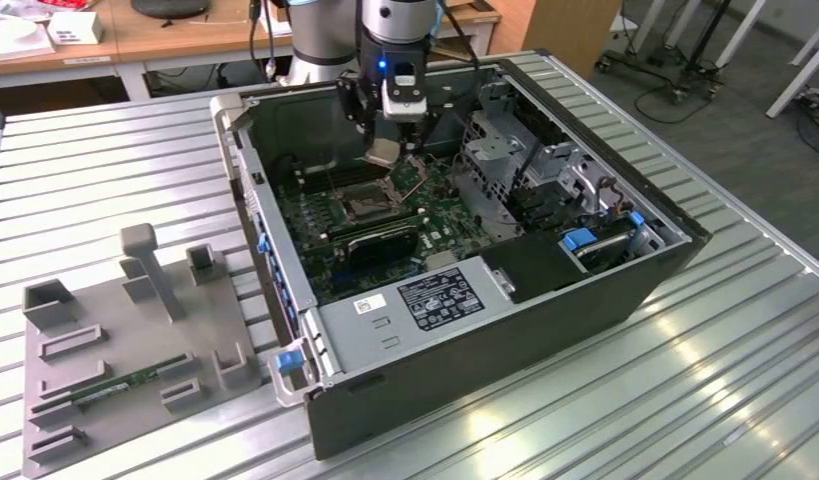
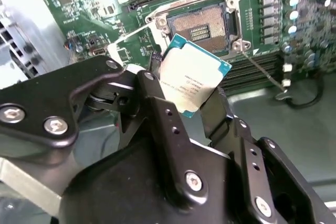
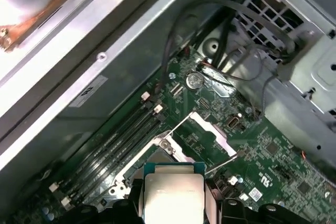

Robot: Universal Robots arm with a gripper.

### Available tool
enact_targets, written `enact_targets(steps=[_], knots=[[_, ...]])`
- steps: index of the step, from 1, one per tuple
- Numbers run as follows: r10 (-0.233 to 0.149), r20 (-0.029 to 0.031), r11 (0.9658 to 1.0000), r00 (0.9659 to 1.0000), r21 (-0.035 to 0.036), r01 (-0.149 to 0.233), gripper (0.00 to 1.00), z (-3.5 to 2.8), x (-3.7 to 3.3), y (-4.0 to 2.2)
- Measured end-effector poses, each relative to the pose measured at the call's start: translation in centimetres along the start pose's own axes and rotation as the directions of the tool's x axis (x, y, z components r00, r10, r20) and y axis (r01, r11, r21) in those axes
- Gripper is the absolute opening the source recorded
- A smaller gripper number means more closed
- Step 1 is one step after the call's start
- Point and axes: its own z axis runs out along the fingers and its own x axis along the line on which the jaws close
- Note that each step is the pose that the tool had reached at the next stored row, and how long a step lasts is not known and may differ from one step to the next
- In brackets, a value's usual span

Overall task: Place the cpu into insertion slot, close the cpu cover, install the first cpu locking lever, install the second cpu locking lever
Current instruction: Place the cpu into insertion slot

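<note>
The cpu (image 2: 191, 74) is sitting tight between the jaws, which are squeezing it, and it is hanging in the air near the open slot (image 2: 202, 24) on the green board (image 2: 89, 11) inside the computer case (image 1: 543, 300) lying on the table (image 1: 729, 400)

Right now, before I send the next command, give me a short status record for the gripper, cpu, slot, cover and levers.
gripper: shut on the cpu, pinching opposite edges
cpu: held tilted above the insertion slot, not seated
insertion slot: open, contact field bare
cpu cover: not closed; silvery frame looks raised beside the slot
locking levers: thin rods angled away from the slot, apparently unlatched
computer case: side open, lying on the table
</note>
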Motion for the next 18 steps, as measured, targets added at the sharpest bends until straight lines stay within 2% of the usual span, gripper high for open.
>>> enact_targets(steps=[4,8,11,13,16,18], knots=[[0.073,0.0064,0.9973,0.9973,-0.0016,-0.073,0.54,0.07,0.0,0.0],[0.144,0.0125,0.9896,0.9895,-0.0037,-0.144,0.54,0.13,0.0,-0.01],[0.199,0.0172,0.9801,0.9799,-0.0057,-0.198,0.54,0.18,0.0,-0.01],[0.234,0.0201,0.9724,0.9721,-0.0071,-0.233,0.54,0.21,0.0,-0.02],[0.286,0.0245,0.9581,0.9578,-0.0094,-0.286,0.54,0.26,0.0,-0.02],[0.321,0.0273,0.9472,0.9468,-0.0109,-0.32,0.54,0.29,-0.01,-0.02]])
